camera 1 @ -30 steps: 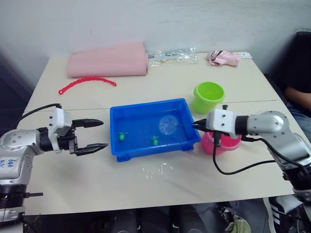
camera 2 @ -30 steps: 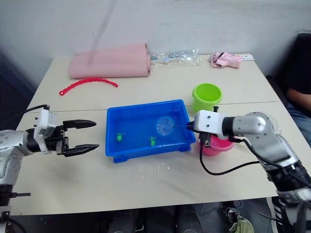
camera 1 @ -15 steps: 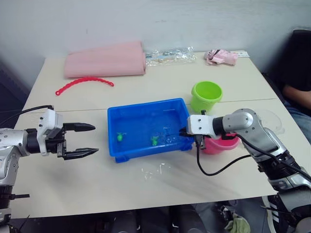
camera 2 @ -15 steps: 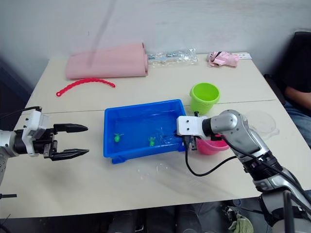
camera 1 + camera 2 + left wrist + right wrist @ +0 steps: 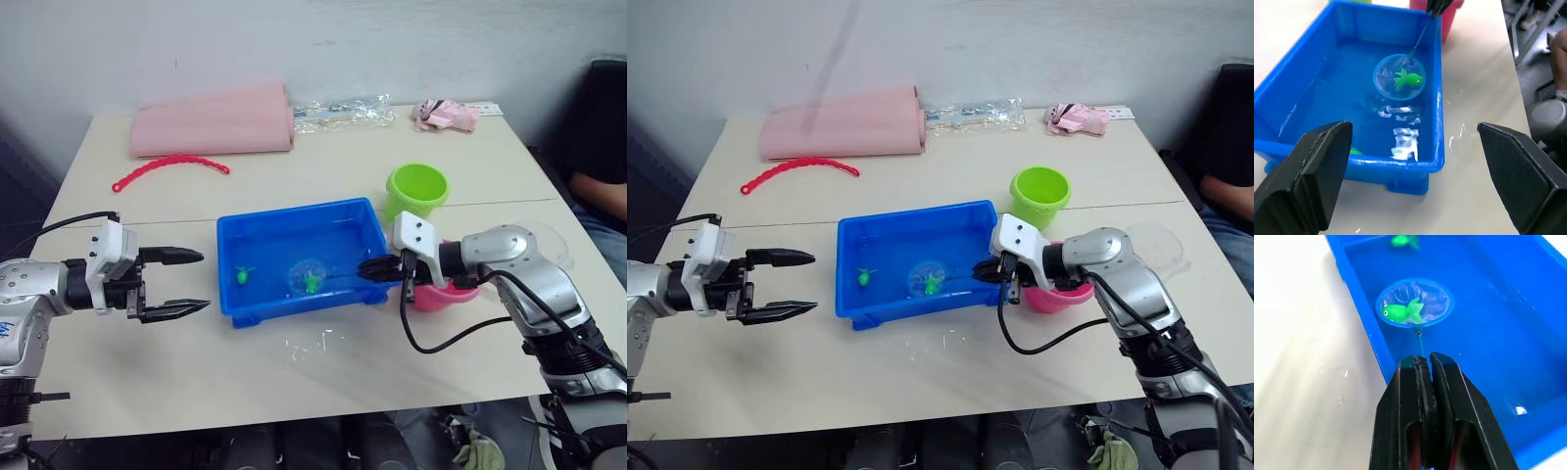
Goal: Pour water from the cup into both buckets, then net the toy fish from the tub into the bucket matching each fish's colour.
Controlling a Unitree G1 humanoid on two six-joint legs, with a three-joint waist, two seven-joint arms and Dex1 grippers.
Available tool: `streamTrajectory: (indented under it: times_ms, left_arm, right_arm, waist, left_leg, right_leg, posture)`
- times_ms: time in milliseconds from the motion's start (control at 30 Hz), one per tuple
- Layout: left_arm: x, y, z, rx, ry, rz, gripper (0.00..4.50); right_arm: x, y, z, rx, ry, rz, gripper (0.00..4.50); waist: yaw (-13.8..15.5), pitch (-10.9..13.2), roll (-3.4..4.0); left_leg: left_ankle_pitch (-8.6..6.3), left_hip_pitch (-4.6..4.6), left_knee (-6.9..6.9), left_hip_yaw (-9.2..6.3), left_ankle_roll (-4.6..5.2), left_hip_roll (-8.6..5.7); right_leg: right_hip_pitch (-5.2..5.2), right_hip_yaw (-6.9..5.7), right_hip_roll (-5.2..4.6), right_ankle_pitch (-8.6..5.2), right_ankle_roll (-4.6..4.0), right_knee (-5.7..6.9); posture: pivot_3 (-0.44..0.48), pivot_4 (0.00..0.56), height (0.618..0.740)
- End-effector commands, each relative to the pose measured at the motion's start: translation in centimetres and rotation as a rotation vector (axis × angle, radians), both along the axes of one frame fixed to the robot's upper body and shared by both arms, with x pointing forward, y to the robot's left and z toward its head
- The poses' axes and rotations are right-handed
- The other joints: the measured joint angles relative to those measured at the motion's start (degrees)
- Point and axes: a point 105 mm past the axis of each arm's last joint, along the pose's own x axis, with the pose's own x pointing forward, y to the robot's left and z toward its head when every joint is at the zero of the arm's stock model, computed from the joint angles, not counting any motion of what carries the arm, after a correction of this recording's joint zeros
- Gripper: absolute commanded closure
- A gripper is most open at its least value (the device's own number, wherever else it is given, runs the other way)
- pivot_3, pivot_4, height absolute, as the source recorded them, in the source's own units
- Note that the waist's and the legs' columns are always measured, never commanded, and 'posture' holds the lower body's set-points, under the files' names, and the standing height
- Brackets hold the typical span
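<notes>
The blue tub [image 5: 294, 210] sits mid-table with water in it. My right gripper [image 5: 370, 267] is at the tub's right rim, shut on the net's thin handle [image 5: 1419, 340]. The net's blue hoop [image 5: 1414, 303] lies low in the tub with a green fish [image 5: 1402, 312] inside it. Another green fish [image 5: 243, 276] floats at the tub's left side. The green bucket [image 5: 418, 191] stands behind the tub's right corner. The pink bucket [image 5: 446, 292] is partly hidden behind my right wrist. A clear cup [image 5: 1156, 243] sits beyond my right forearm. My left gripper [image 5: 204, 281] hangs open left of the tub.
A rolled pink cloth [image 5: 216, 119], a red bead chain [image 5: 168, 164], a clear plastic bag [image 5: 343, 110] and a small pink item [image 5: 448, 115] lie along the table's back. Spilled water [image 5: 313, 343] spots the table in front of the tub. A person [image 5: 600, 186] sits at the right.
The net swept left across the tub and now has a green fish in its hoop. My left gripper stayed open beside the tub. The camera shifted slightly.
</notes>
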Motion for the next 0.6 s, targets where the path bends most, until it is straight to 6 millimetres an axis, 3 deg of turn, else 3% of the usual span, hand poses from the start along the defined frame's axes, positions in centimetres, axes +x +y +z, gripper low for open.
streamTrajectory:
  times_ms: [33,267,467,600]
  left_arm:
    - [0.5,-0.9,3.3,-0.162,-0.105,0.033,0.05]
    - [0.9,-3.5,4.4,-0.292,-0.129,0.038,0.05]
    - [2.7,-5.9,4.8,-0.294,-0.122,0.039,0.05]
    - [4.0,-6.2,5.7,-0.334,-0.121,0.082,0.05]
  right_arm:
    - [-0.7,-0.9,1.8,0.063,-0.043,-0.023,4.5]
    - [-0.6,-2.8,3.1,0.165,-0.118,-0.159,4.5]
    - [-0.5,-4.6,4.2,0.229,-0.149,-0.248,4.5]
    - [-0.2,-5.7,5.2,0.254,-0.19,-0.289,4.5]
  waist:
    - [0.0,0.0,-0.01]
    - [0.1,0.0,-0.02]
    - [0.2,0.0,-0.02]
    - [0.2,0.0,-0.02]
  left_leg:
    - [0.0,0.0,0.0,0.0,0.0,0.0]
    - [-0.01,0.02,0.02,-0.07,0.03,-0.06]
    - [0.01,0.05,0.03,-0.07,0.0,-0.07]
    - [0.02,0.05,0.03,-0.07,0.01,-0.09]
  right_leg:
    - [0.0,0.0,0.0,0.0,0.0,0.01]
    - [0.11,-0.02,-0.05,0.02,0.04,0.04]
    - [0.12,-0.01,0.0,0.02,0.04,-0.03]
    - [0.13,0.0,0.01,0.02,0.04,-0.02]
  posture:
    - [0.0,0.15,0.74]
    - [0.0,0.15,0.74]
    - [0.0,0.15,0.74]
    - [0.0,0.15,0.74]
